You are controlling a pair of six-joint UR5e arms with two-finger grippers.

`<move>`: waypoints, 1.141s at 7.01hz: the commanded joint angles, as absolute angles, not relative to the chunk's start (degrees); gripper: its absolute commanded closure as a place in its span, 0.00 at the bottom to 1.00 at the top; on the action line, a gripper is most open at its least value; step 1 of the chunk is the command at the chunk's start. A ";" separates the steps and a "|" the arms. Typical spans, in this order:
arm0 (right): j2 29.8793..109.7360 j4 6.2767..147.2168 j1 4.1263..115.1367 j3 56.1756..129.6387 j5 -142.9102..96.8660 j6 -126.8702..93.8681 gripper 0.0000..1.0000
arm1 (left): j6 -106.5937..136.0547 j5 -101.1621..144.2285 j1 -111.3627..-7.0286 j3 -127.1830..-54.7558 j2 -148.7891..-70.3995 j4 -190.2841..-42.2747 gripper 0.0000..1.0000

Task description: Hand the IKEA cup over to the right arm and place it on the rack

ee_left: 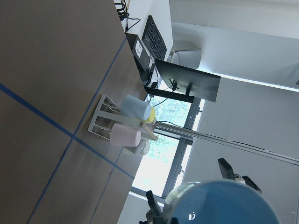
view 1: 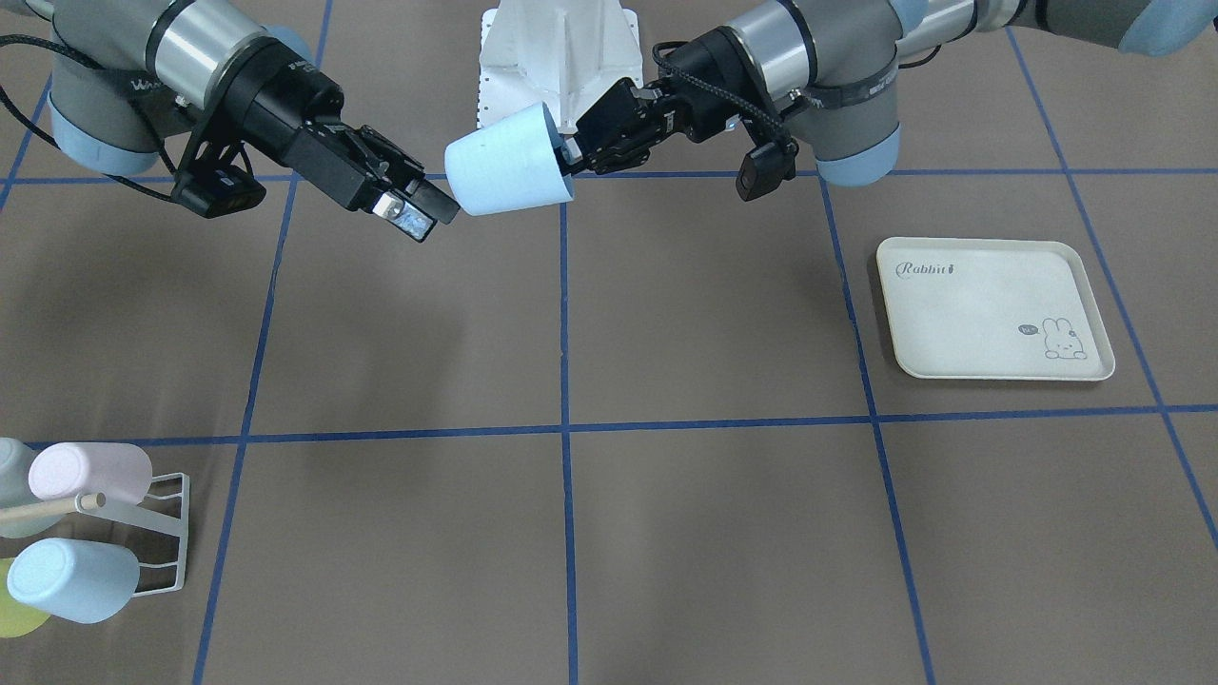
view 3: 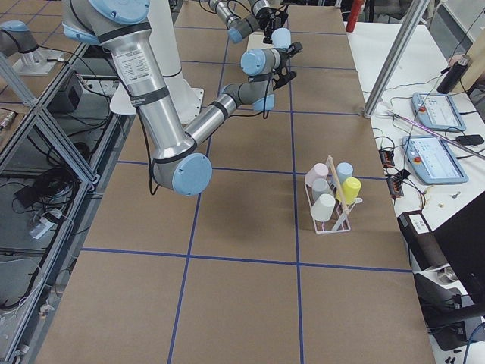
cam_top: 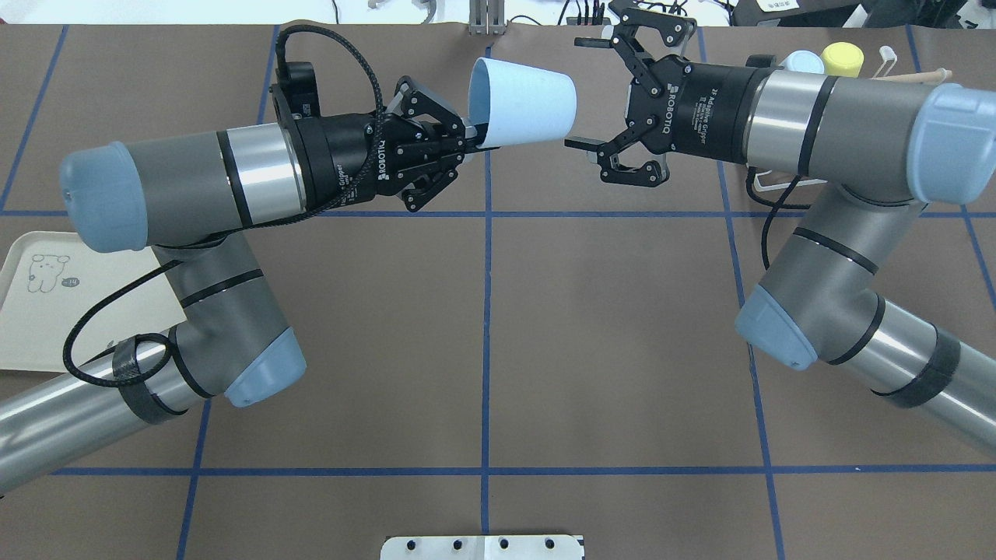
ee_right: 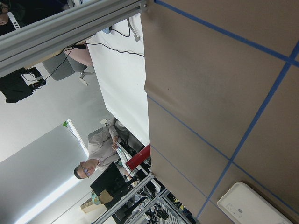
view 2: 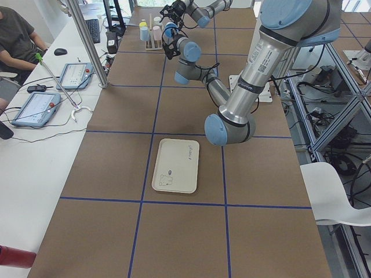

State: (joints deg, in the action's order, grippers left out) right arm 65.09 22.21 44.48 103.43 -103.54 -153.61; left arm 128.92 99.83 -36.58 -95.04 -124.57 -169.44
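— While both arms hang over the desk (cam_top: 622, 350), where should the right arm (cam_top: 817, 117) head, with the rack (view 1: 178, 533) well off to its side?

— Straight at the IKEA cup (cam_top: 523, 103), held in the air above the desk's middle (base towards it). The left claw (cam_top: 471, 140) pinches the rim; the right claw (cam_top: 595, 93) is spread, just short of the base.

— And then?

— I'd slide it around the wall, close firmly, and only then loosen the left.

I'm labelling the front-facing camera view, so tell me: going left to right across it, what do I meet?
rack → right gripper → held cup → left gripper → tray
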 commanded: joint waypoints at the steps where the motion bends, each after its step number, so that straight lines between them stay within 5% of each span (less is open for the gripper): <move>1: 65.13 20.92 44.30 103.45 -103.45 -154.86 0.00 | 129.37 99.49 -36.21 -94.48 -125.07 -170.33 1.00; 8: 65.30 20.83 43.59 104.32 -103.45 -155.21 0.00 | 129.20 99.40 -35.33 -92.81 -127.00 -169.98 1.00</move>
State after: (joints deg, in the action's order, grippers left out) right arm 65.25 20.83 43.63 103.93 -103.51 -155.14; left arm 129.23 99.40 -35.49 -92.91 -126.87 -170.03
